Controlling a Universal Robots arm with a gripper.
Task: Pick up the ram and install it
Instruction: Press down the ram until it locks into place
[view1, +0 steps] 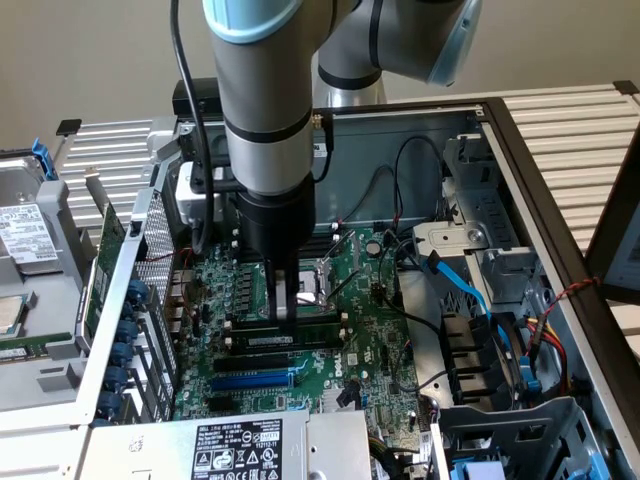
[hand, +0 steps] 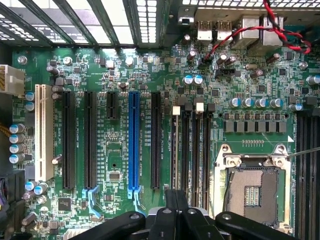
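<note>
Arm stood over the open computer case, reaching straight down to the motherboard. The pincer was clenched, its fingers pressed together onto the top edge of the ram. The ram lay along one of the black memory slots, between the processor socket and the blue slot, its pale label just visible beside the fingers. Whether it was fully seated, I could not tell.

From the wrist camera, the pincer's black fingers met over a narrow slot in the row of memory slots with white end clips, just beside the processor socket. The blue slot ran parallel, a little apart. A red-and-black twisted wire crossed the board's edge near the rear ports.
</note>
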